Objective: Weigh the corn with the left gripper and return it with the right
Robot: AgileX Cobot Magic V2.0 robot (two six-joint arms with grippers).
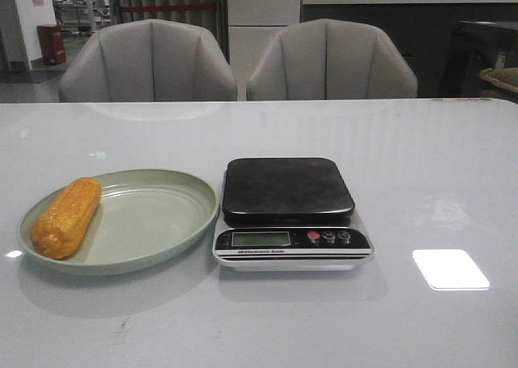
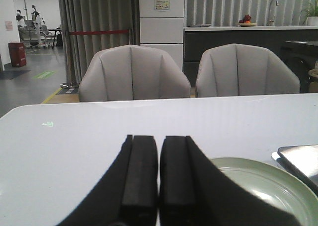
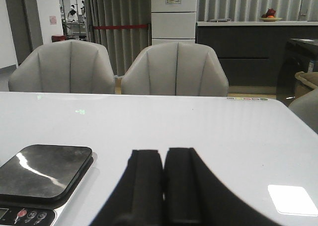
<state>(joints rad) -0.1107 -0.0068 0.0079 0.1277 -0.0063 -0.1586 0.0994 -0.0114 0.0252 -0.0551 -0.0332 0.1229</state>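
Both the left gripper [image 2: 159, 186] and right gripper [image 3: 164, 186] are slightly open, empty; corn [image 1: 66, 217] lies on the plate [image 1: 162, 251] beside the scale [image 1: 287, 210].

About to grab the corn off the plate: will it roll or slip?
The corn is cylindrical, so it probably rolls sideways if nudged. It looks stiff, with bumpy kernels that likely aid grip. Lying against the sloped rim of the plate, it may slide inward.

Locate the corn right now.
In the front view the corn lies on the left part of the green plate, to the left of the electronic scale, whose black platform is bare; neither wrist view shows it.
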